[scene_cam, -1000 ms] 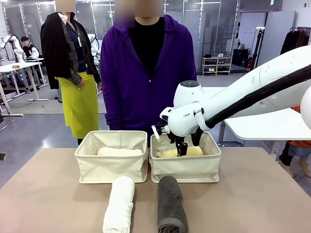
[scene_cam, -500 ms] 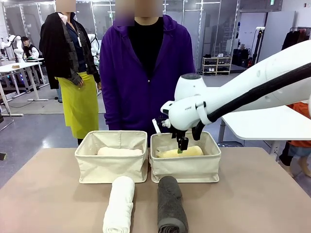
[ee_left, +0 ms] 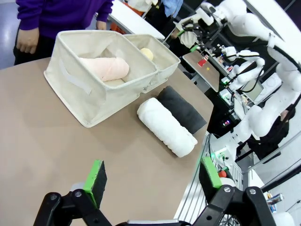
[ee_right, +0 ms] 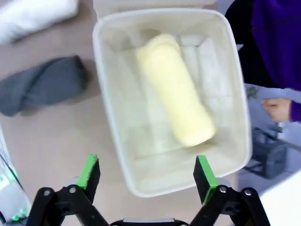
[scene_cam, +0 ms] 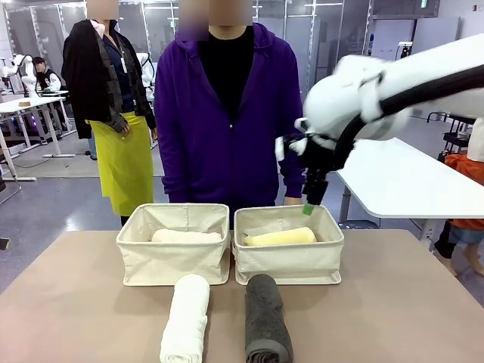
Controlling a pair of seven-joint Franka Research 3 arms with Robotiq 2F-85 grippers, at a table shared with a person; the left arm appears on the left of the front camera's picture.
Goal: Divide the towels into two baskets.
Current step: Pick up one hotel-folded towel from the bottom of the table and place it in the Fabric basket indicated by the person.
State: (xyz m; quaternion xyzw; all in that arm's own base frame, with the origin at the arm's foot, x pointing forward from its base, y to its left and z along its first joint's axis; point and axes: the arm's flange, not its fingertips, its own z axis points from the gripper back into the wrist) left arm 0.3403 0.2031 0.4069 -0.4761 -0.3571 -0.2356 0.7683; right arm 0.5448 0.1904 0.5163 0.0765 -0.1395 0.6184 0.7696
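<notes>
Two cream canvas baskets stand side by side mid-table. A peach-cream towel (scene_cam: 186, 236) lies in the left basket (scene_cam: 173, 262). In the right basket (scene_cam: 289, 265) lies a pale yellow towel (scene_cam: 280, 237). On the table in front of them lie a white towel (scene_cam: 186, 318) and a dark grey towel (scene_cam: 267, 321). My right gripper (scene_cam: 308, 204) hangs open and empty above the right basket's far rim; its own view looks down on the yellow towel (ee_right: 174, 108) in that basket (ee_right: 109, 117). My left gripper (ee_left: 153, 176) is open and empty, above bare table short of the white towel (ee_left: 167, 127).
A person in a purple hoodie (scene_cam: 227, 121) stands right behind the baskets, one hand (ee_right: 277, 109) near the right basket's far side. Another person stands farther back at left. Bare table stretches left and right of the rolled towels.
My right gripper has risen out of the right basket and moved up and to the right, open, leaving the yellow towel lying inside. The other towels have not moved.
</notes>
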